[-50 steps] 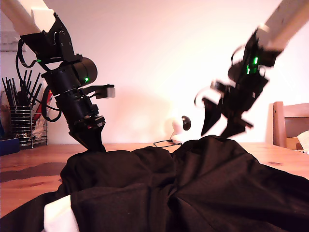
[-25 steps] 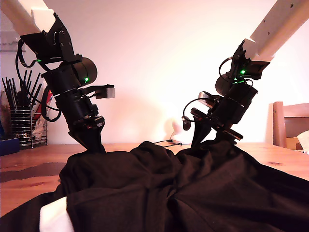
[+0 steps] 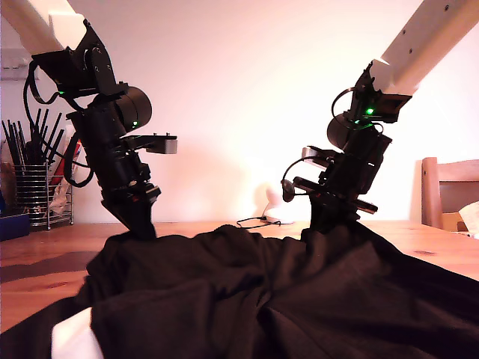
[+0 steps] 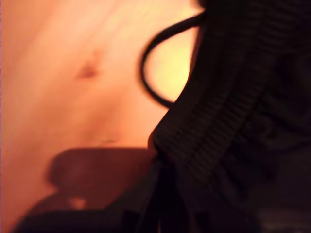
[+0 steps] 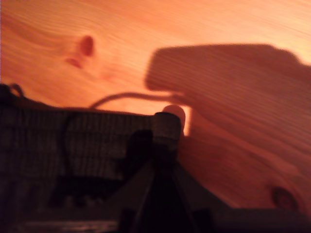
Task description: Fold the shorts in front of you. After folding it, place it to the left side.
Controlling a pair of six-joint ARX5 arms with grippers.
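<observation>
Both grippers pinch the waistband edge of the shorts (image 3: 284,292) (black, white band at exterior view's lower left), heaped on the wooden table (image 3: 45,258). My first gripper (image 4: 163,160) and my second gripper (image 5: 163,145) are clamped onto ribbed fabric.

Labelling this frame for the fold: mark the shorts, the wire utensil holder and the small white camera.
shorts (image 3: 299,299): exterior view, black fabric in the middle of the pile.
wire utensil holder (image 3: 34,196): exterior view, its wire wall.
small white camera (image 3: 274,203): exterior view, its white body.

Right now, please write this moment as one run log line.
shorts: unfolded, bunched on table | both end effectors: at shorts' far edge | grip: both holding | fold: not done
</observation>
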